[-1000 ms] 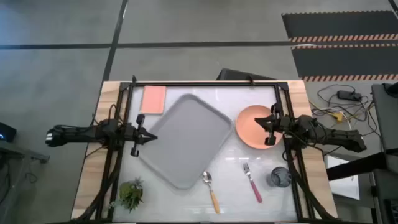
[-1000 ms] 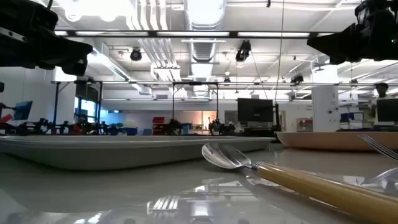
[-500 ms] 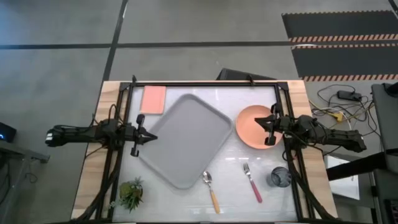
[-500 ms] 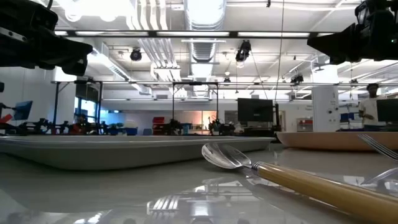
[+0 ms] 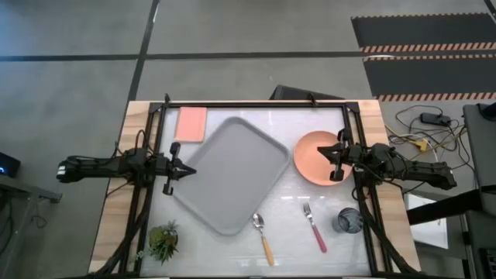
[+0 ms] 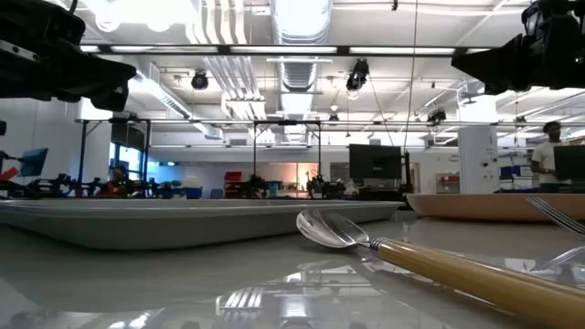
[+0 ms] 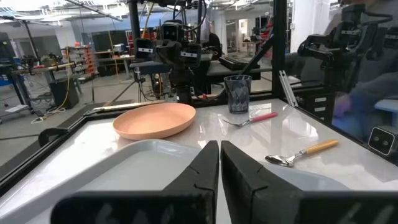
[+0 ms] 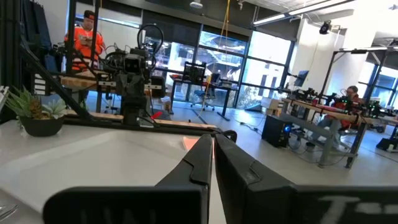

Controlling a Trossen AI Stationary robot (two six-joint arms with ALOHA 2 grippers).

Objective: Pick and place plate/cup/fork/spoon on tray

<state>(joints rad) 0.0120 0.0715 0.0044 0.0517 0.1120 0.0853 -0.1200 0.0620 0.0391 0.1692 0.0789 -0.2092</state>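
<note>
The light grey tray lies askew in the middle of the table. The salmon-orange plate rests on the table to its right. The dark grey cup stands near the right front. The pink-handled fork and the orange-handled spoon lie flat near the front edge. My left gripper is shut and hovers over the tray's left edge. My right gripper is shut and hovers over the plate's right part. Both are well above the table in the low view.
A flat pink rectangle lies at the far left beside the tray. A small potted plant stands at the near left corner. A black frame runs around the table. People show in the room beyond.
</note>
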